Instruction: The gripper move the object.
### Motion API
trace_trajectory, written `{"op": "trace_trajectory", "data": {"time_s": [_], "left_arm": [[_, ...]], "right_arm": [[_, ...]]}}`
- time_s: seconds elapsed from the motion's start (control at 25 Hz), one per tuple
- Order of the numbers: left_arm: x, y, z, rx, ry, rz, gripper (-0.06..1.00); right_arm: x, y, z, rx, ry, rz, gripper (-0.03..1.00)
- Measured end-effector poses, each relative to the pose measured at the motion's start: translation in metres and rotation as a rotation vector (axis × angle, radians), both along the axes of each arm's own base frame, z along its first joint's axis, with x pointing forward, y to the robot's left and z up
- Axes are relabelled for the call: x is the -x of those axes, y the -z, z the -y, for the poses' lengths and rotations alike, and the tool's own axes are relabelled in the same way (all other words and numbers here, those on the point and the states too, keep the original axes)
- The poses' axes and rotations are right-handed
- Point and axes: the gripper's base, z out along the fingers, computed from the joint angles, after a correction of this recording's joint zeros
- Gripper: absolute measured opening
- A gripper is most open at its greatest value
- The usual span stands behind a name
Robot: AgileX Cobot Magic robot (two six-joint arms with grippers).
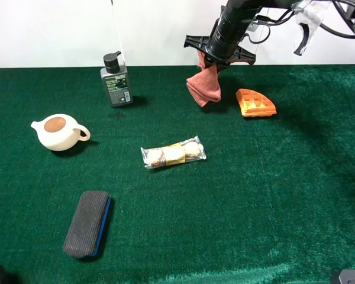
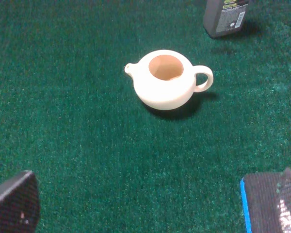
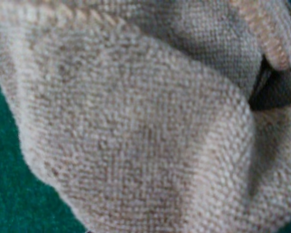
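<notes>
One bottle label (image 1: 119, 84), illegible, towel (image 1: 204, 87) dangling, gripped

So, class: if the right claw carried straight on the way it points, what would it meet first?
The right claw points down, shut on the towel; below that comes the green table cover, probably. The waffle lies aside.

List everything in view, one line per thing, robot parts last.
towel: one, salmon pink, hanging from the right pincer at the back
waffle wedge: one, orange, right of the towel
bottle: one, dark grey with black pump, back left
teapot: one, cream, lidless, left side
snack packet: one, clear wrap, centre
eraser: one, dark grey with blue edge, front left
table cover: one, green
right pincer: one, black, shut on the towel
left pincer: one, dark, open, near the teapot
</notes>
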Motion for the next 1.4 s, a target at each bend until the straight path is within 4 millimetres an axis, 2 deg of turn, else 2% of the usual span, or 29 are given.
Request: {"op": "trace_trajectory", "data": {"time_s": [0.04, 0.12, 0.24, 0.36, 0.56, 0.68, 0.88, 1.08, 1.4], "left_arm": [[0.000, 0.000, 0.000, 0.000, 0.000, 0.000, 0.99], [0.000, 0.000, 0.000, 0.000, 0.000, 0.000, 0.99], [0.000, 0.000, 0.000, 0.000, 0.000, 0.000, 0.99], [0.000, 0.000, 0.000, 0.000, 0.000, 0.000, 0.99], [0.000, 0.000, 0.000, 0.000, 0.000, 0.000, 0.99], [0.000, 0.000, 0.000, 0.000, 0.000, 0.000, 0.99], [0.000, 0.000, 0.000, 0.000, 0.000, 0.000, 0.99], [0.000, 0.000, 0.000, 0.000, 0.000, 0.000, 0.99], [0.000, 0.000, 0.000, 0.000, 0.000, 0.000, 0.99]], "right_arm": [[0.000, 0.000, 0.000, -0.001, 0.001, -0.002, 0.09], [0.000, 0.000, 0.000, -0.003, 0.001, -0.002, 0.19], [0.001, 0.000, 0.000, 0.003, -0.013, -0.004, 0.53], [0.001, 0.000, 0.000, 0.013, -0.045, 0.000, 0.66], [0.002, -0.001, -0.001, 0.014, -0.056, -0.013, 0.69], [0.002, -0.011, -0.001, 0.024, -0.075, -0.027, 0.70], [0.005, -0.044, 0.001, 0.056, -0.144, -0.037, 0.70], [0.018, -0.077, 0.007, 0.098, -0.208, -0.061, 0.70], [0.037, -0.135, 0.017, 0.118, -0.323, 0.062, 0.70]]}}
